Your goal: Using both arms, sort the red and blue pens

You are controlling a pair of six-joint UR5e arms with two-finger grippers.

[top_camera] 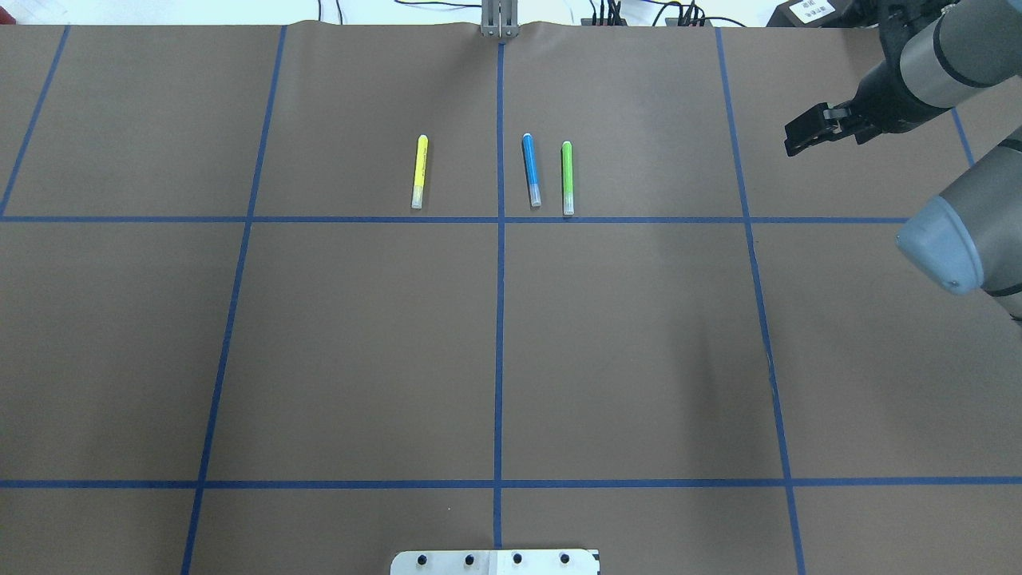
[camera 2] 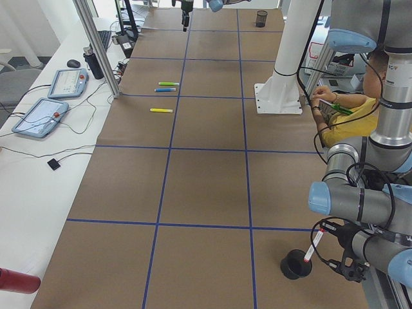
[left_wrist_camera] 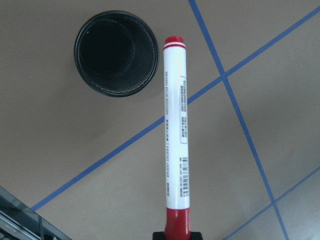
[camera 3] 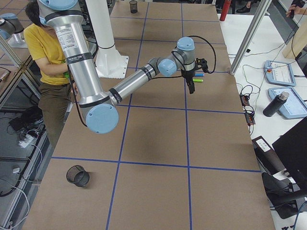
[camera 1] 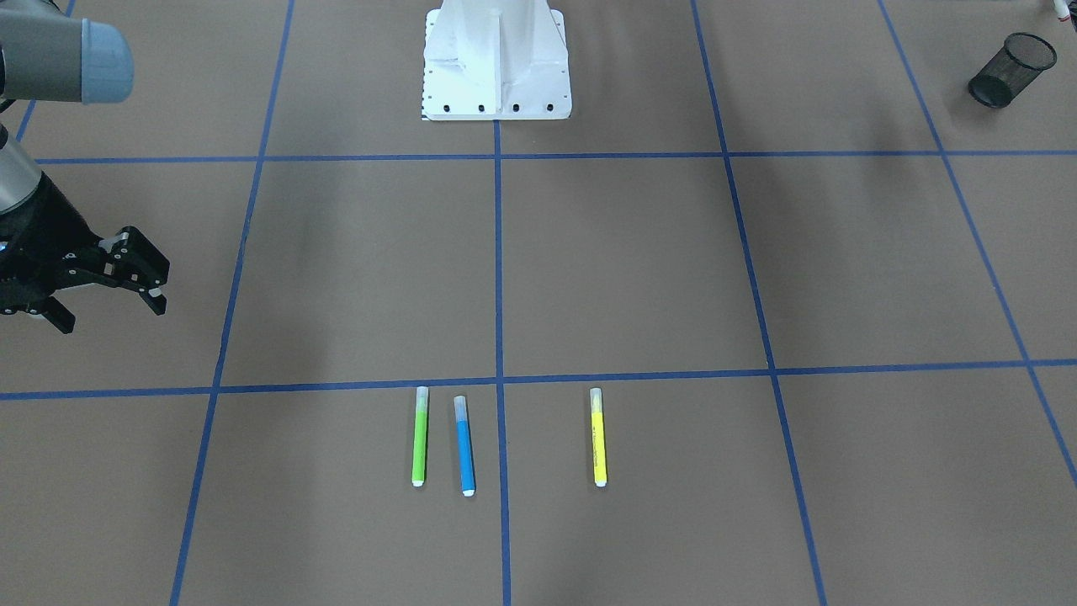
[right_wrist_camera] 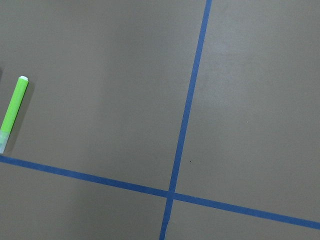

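1. The red pen (left_wrist_camera: 175, 130) is up in the air. The left claw (left_wrist_camera: 177, 235) pinches its red end. Its other red tip points down just beside the black cup (left_wrist_camera: 116, 52), not over the hole.
2. The blue pen (top_camera: 531, 169) lies flat on the surface (top_camera: 359, 359), just right of the middle line. Its long way runs from the robot to the far edge, with the clear cap toward the robot.
3. The green marker (top_camera: 568, 177) lies just beside it, on the right claw's side.
4. The right claw (camera 1: 111, 314) hangs spread and empty, well apart from the blue pen and off to its right. This arm is nearer to it. I think it must reach left, past the green marker.
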